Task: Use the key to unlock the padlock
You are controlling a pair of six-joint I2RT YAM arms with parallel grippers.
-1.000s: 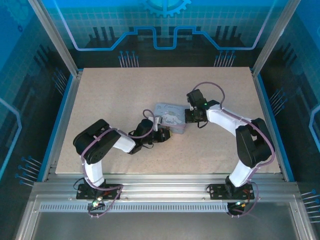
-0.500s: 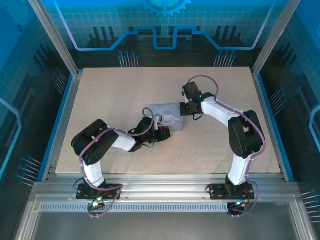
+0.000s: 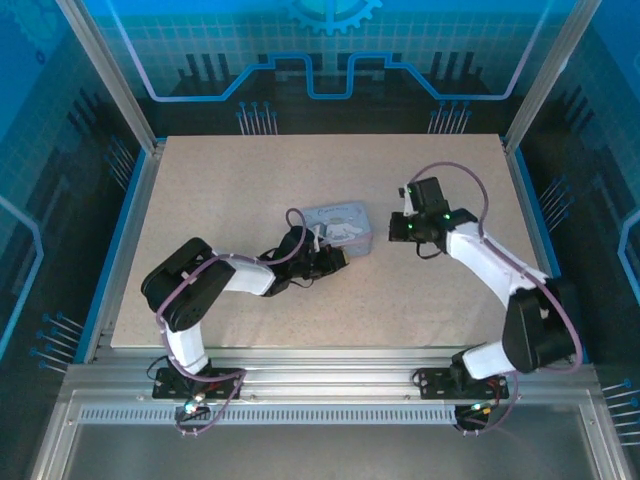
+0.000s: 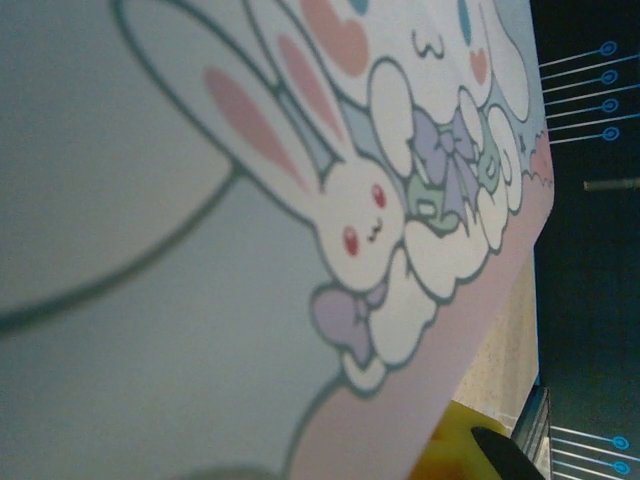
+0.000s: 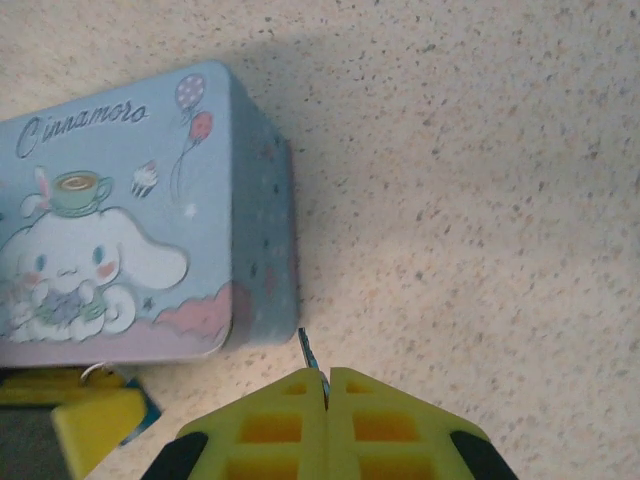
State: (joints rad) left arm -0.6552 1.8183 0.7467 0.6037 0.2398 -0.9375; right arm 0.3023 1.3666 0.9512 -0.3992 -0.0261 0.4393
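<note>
Key (image 5: pixel 308 348) looks pinched in the closed right gripper (image 5: pixel 327 383) beside the tin (image 5: pixel 120 200); left gripper (image 3: pixel 336 259) hard to read.

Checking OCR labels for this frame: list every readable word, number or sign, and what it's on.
"Cinnamoro": cursive script across the top of the lid of the tin, read in the right wrist view.
Top view: the print on the same lid is too small to read.
Left wrist view: close-up cartoon art on the lid, no lettering.
No other words, numbers or signs can be read.
</note>
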